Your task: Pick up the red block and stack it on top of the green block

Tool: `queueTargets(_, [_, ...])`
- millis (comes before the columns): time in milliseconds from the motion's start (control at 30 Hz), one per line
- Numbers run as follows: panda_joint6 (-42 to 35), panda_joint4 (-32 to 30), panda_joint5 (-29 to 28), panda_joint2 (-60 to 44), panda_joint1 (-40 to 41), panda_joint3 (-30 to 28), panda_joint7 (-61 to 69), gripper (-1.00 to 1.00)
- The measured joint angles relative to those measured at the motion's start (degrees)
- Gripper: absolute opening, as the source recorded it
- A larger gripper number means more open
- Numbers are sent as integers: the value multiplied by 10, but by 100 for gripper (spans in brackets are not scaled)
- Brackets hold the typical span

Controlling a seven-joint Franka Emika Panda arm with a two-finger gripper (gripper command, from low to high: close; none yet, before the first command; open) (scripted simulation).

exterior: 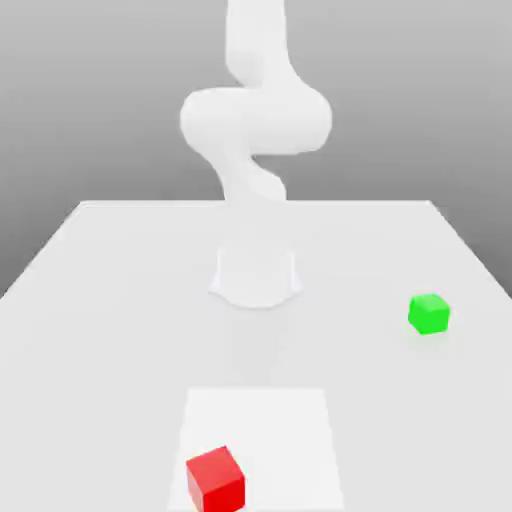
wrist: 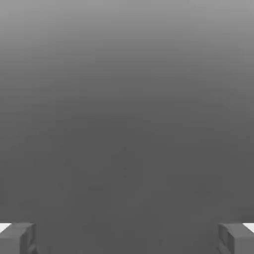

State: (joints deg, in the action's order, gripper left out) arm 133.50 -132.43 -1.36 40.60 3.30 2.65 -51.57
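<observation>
The red block (exterior: 216, 479) sits on the white table (exterior: 90, 300), close to the front edge in the exterior view and a little to that view's left. It rests on a paler square patch (exterior: 290, 440) of the table, near the patch's front left corner. The green block (exterior: 429, 314) sits farther back on the table, over on the exterior view's right, well apart from the red block. Both blocks are small cubes and both lie flat on the table. Nothing is on top of the green block. The white robot arm (exterior: 255, 120) stands up in the middle of the table, behind the pale patch, and bends high above its round base (exterior: 256, 275). In the hand view, the gripper (wrist: 127, 238) has its two fingers (wrist: 17, 238) spread far apart, one at each side, with a wide gap between them. Nothing is between the fingers; there is only plain grey behind the gap. No block touches the fingers, and the red block is not held. It lies on the table, and the arm is up high, well apart from it.
</observation>
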Motion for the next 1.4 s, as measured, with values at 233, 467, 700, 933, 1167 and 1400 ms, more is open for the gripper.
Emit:
queueTargets(233, [48, -18, -50, -150, 78, 62, -171, 0])
queueTargets(467, [94, -36, -98, -297, 126, 92, -338, 0])
queueTargets(700, [146, -55, -106, -437, 144, 89, -476, 0])
queueTargets(933, [216, -68, -61, -565, 140, 83, -551, 0])
queueTargets(1167, [276, -57, -87, -639, 120, 57, -575, -100])
queueTargets(1400, [232, -66, -63, -585, 133, 75, -557, -100])
